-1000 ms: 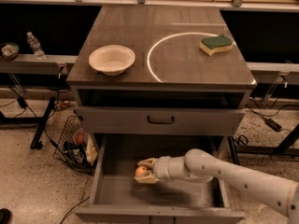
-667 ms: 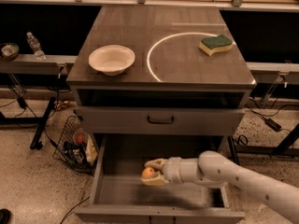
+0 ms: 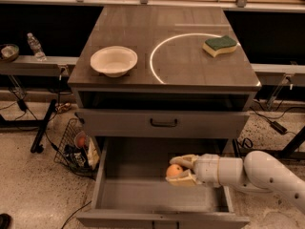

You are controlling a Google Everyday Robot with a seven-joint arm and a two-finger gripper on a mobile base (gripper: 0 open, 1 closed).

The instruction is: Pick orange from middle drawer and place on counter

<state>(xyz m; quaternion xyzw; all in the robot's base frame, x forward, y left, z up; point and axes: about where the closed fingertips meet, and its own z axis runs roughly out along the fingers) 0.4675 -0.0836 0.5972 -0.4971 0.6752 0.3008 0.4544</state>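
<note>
- Orange (image 3: 174,170): is held raised above the open middle drawer (image 3: 143,197), a little right of centre, clamped in the gripper (image 3: 172,171).
- Gripper: the two fingers are closed onto the fruit, one on its far side and one on its near side, with both pads touching the peel. The fruit is raised off the drawer floor.
- Arm (image 3: 267,171): white, enters from the lower right and reaches roughly level across the drawer's right wall.
- Middle drawer: pulled out toward the camera, with the grey tray floor exposed.
- Upper drawer front (image 3: 119,123): closed, directly above the open drawer, with a black handle (image 3: 163,123) at its centre.
- Counter (image 3: 190,70): carries a white bowl (image 3: 114,61) at the left and a yellow sponge (image 3: 219,45) with a green top at the right rear. A bright white arc (image 3: 153,61) runs between them.
- Wire basket (image 3: 71,147): stands on the floor just left of the cabinet.
</note>
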